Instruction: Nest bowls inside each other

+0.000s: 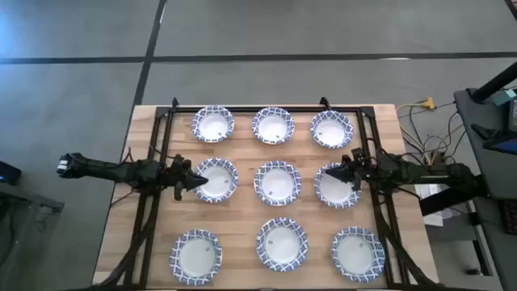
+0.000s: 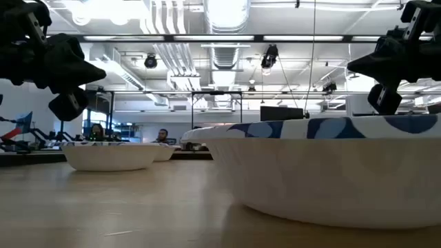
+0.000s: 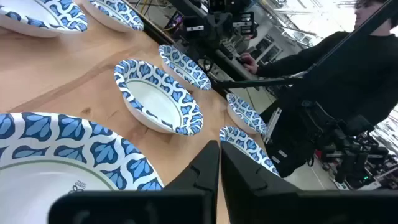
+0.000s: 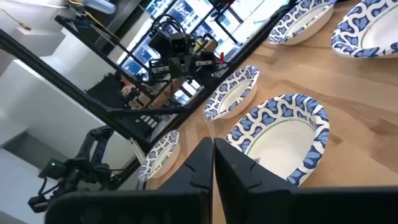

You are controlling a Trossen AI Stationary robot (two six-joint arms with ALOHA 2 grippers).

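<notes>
From above, you had all nine bowls [image 1: 277,183] laid singly in a three-by-three grid on the counter [image 1: 242,234], none nested, so the whole task remained; the left hand [image 1: 192,181] hung over the middle-left bowl [image 1: 216,179] and the right hand [image 1: 346,173] over the middle-right bowl [image 1: 336,186]. The low view added only that both hands sat clear above the rims. Each wrist view showed its fingers pressed together, clenched on nothing.

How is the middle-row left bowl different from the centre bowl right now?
The middle-left bowl has the left gripper over its edge with fingers shut; the centre bowl has no gripper over it. The first lies in the left column, the second mid-table. Both share the blue lattice rim and hold nothing.
</notes>
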